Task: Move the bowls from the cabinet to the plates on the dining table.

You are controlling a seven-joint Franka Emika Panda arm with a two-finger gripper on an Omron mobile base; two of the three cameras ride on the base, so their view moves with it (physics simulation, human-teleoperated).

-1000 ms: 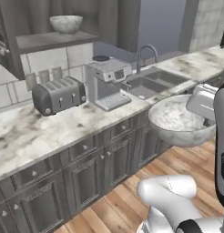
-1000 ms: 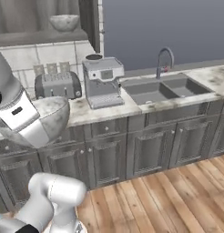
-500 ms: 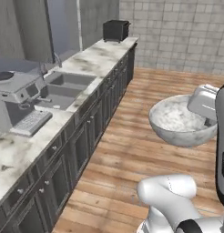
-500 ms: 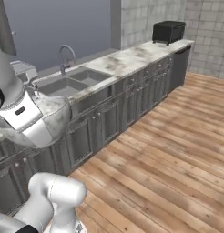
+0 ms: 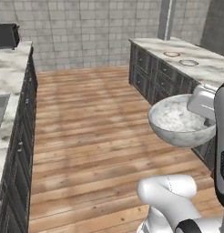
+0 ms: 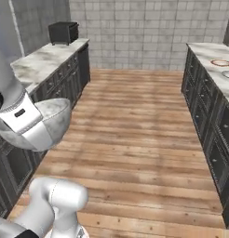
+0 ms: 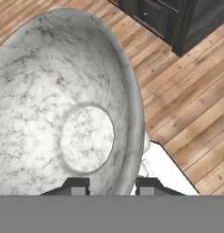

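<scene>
Wood-plank floor (image 5: pixel 91 132) stretching back to a grey tiled wall (image 6: pixel 144 25), counters down both sides. On the right of both base views, the dining table (image 5: pixel 202 68), white marble top over dark grey panelled front. Two small plates well back on that top: red-orange plate (image 5: pixel 171 54) farther off, pale plate (image 5: pixel 188 63) just beside it and nearer. Same red-orange plate (image 6: pixel 221 62) in the right base view, pale one cut by the frame edge. Opposite side, long marble counter (image 6: pixel 44 58) with dark drawers below and a black boxy appliance (image 6: pixel 63 32) at its far end; same black appliance (image 5: pixel 6 36) top left in the left base view.

Bowl (image 5: pixel 181 120) up in the air, mottled grey-white stone, held out over the floor, short of the table, mouth roughly level and empty inside. Same bowl (image 6: pixel 53 123) at the left of the right base view, partly behind the white hand. Hand view looking straight down into the bowl (image 7: pixel 63 113), flat round bottom plain to see, nothing in it. Gripper (image 7: pixel 111 185) pinched on the near rim, one finger (image 7: pixel 75 185) inside the wall, the other outside, closed down narrow onto the stone.
</scene>
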